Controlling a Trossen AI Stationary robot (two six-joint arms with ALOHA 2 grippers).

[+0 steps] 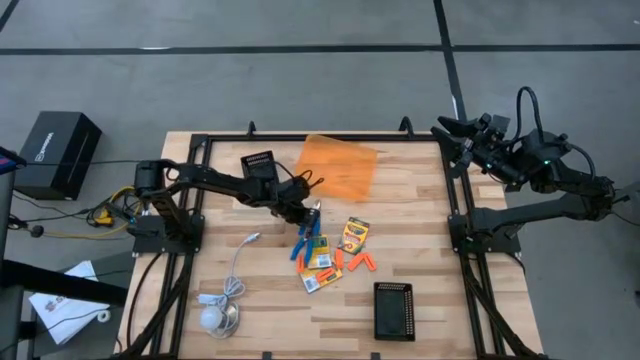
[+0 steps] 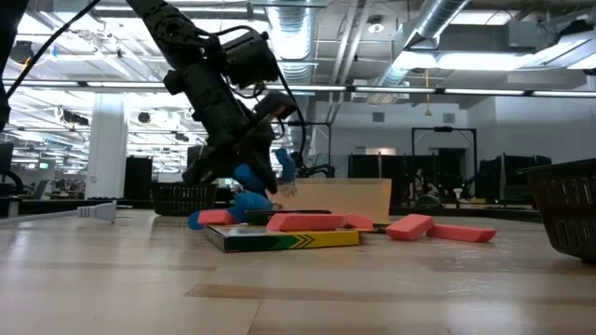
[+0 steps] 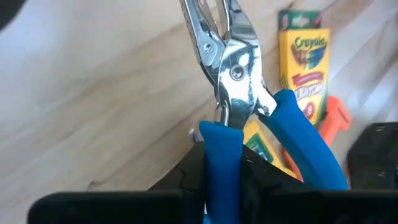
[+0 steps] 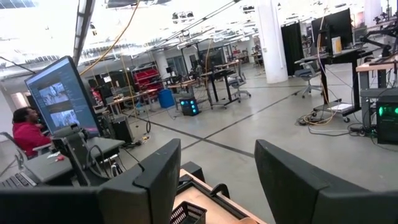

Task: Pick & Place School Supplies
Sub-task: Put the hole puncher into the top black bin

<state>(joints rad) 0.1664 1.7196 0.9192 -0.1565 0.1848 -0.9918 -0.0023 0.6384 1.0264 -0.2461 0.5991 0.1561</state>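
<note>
Left claw (image 1: 303, 212) has grabbed the plier-like tool (image 1: 309, 232) mid-desk.

The claw is clamped on one blue handle; in the left wrist view the silver jaws (image 3: 227, 46) stick out ahead of it, slightly parted. The tool sits right at the pile: crayon boxes (image 1: 354, 235) and orange sticks (image 1: 360, 262) lie just beside and past the jaws on the desk (image 1: 420, 230). Right claw (image 4: 214, 180) is parked off the desk's far right corner, fingers half open and holding nothing.
</note>
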